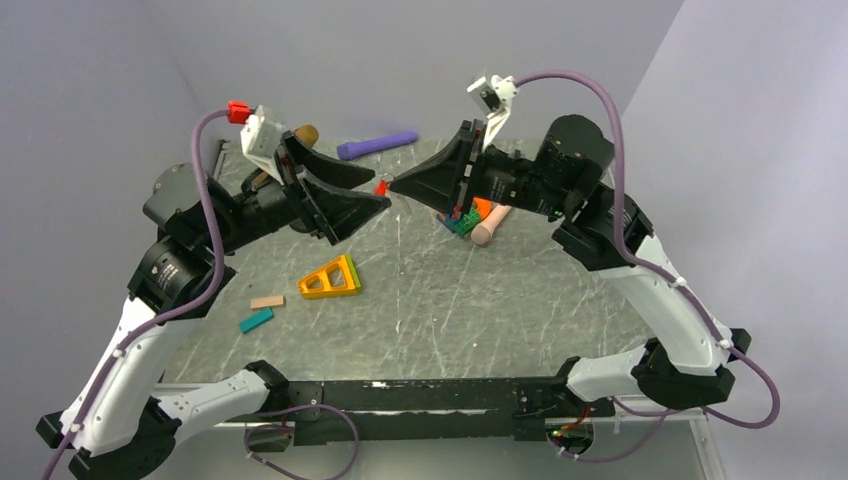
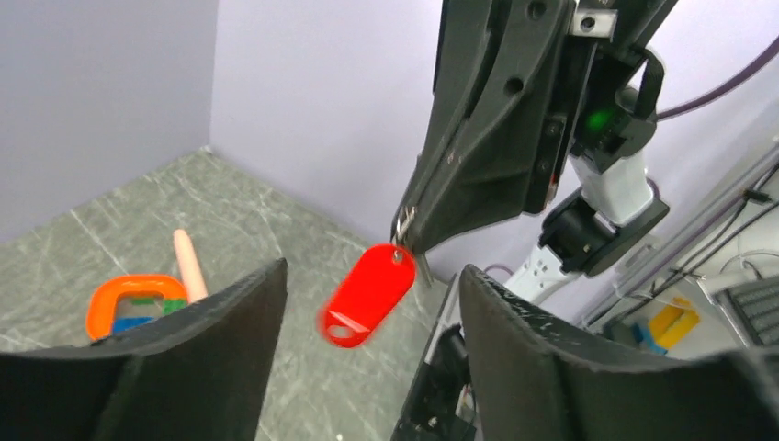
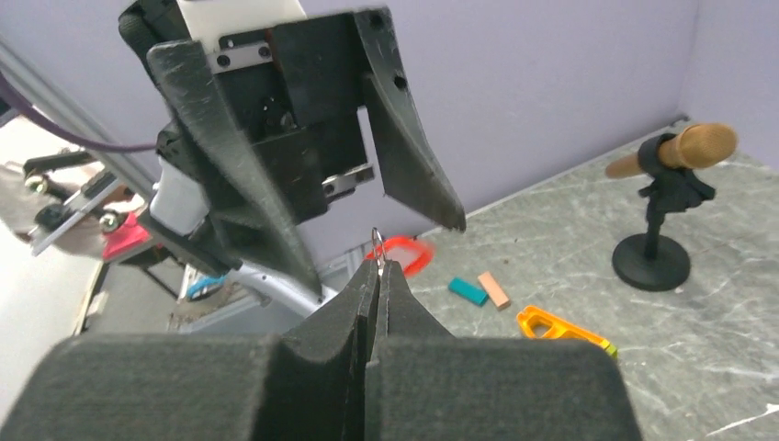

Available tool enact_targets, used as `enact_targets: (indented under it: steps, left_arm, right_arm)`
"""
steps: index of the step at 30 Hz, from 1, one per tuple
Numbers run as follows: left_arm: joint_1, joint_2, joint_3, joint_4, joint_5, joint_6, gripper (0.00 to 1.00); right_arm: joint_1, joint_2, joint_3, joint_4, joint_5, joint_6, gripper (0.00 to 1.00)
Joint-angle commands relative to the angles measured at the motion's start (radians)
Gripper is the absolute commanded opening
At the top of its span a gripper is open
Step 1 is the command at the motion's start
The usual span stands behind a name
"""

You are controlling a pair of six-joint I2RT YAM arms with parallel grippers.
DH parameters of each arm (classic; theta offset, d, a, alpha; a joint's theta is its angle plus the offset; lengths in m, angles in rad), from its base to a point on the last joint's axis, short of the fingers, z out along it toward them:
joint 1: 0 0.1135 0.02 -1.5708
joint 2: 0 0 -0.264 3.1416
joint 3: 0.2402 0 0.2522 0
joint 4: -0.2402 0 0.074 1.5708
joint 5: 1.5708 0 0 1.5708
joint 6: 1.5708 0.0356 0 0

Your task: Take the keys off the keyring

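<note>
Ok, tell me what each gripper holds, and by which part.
Right gripper pinches the metal keyring between its fingertips, the red oval key tag hanging below. Left gripper stands open either side of the tag, holding nothing.

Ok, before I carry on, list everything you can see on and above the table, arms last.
oval plastic key tag: one, red, hanging in the air from the keyring
metal keyring: one, silver, pinched by the right arm
plastic loop holding blocks: one, orange with blue and green, below the right wrist
wooden peg: one, tan, beside the loop
cylinder: one, purple, far edge
triangular frame: one, yellow-orange, centre-left
flat blocks: two, tan and teal, near left
microphone on stand: one, brown head, black stand, far left
table: one, grey marbled
left arm: jaws open, tag between them
right arm: jaws shut on the keyring
</note>
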Motion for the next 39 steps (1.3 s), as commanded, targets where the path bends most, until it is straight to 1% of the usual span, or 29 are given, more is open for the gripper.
enact_targets:
  steps: [1, 3, 5, 8, 10, 13, 15, 18, 19, 21, 23, 27, 29, 33, 36, 39]
  left_arm:
    - [-0.011, 0.026, 0.103, -0.161, -0.006, 0.079, 0.81]
    - [-0.01, 0.031, 0.142, -0.224, -0.042, 0.138, 0.86]
    - [-0.01, 0.026, 0.155, -0.255, -0.057, 0.173, 0.88]
    - [-0.01, 0.028, 0.17, -0.293, -0.04, 0.215, 0.88]
    - [-0.01, 0.041, 0.2, -0.332, -0.014, 0.245, 0.85]
    - [-0.01, 0.044, 0.227, -0.363, 0.052, 0.294, 0.83]
    - [-0.009, 0.05, 0.248, -0.386, 0.076, 0.317, 0.78]
    - [-0.009, 0.08, 0.305, -0.444, 0.138, 0.345, 0.76]
    - [-0.008, 0.095, 0.321, -0.461, 0.155, 0.346, 0.75]
    - [-0.008, 0.104, 0.334, -0.462, 0.17, 0.338, 0.7]
    - [-0.004, 0.104, 0.328, -0.449, 0.168, 0.33, 0.68]
    - [0.001, 0.092, 0.267, -0.409, 0.17, 0.312, 0.67]
    - [0.006, 0.095, 0.239, -0.402, 0.188, 0.307, 0.62]
    - [0.022, 0.125, 0.249, -0.408, 0.261, 0.285, 0.53]
    - [0.036, 0.157, 0.283, -0.451, 0.285, 0.29, 0.47]
    - [0.063, 0.173, 0.293, -0.457, 0.318, 0.272, 0.45]
  right_arm:
    - [-0.001, -0.079, -0.049, 0.091, 0.071, 0.004, 0.0]
    - [-0.003, -0.106, -0.085, 0.049, 0.09, -0.01, 0.0]
    - [-0.003, -0.128, -0.102, 0.002, 0.111, -0.03, 0.0]
    - [-0.007, -0.134, -0.087, -0.091, 0.105, -0.073, 0.0]
    - [-0.018, -0.119, -0.059, -0.155, 0.069, -0.103, 0.0]
    - [-0.049, -0.081, -0.012, -0.242, -0.033, -0.148, 0.0]
    - [-0.073, -0.034, 0.056, -0.311, -0.088, -0.186, 0.0]
    - [-0.123, 0.06, 0.202, -0.428, -0.191, -0.239, 0.0]
    - [-0.15, 0.089, 0.233, -0.455, -0.258, -0.245, 0.0]
    - [-0.169, 0.128, 0.256, -0.494, -0.29, -0.256, 0.0]
    - [-0.169, 0.124, 0.222, -0.484, -0.296, -0.254, 0.0]
    - [-0.188, 0.067, 0.077, -0.352, -0.359, -0.185, 0.0]
    - [-0.192, 0.06, 0.039, -0.325, -0.412, -0.168, 0.0]
    - [-0.193, 0.095, 0.079, -0.369, -0.509, -0.176, 0.0]
    - [-0.193, 0.108, 0.111, -0.386, -0.522, -0.183, 0.0]
    - [-0.192, 0.107, 0.119, -0.378, -0.531, -0.176, 0.0]
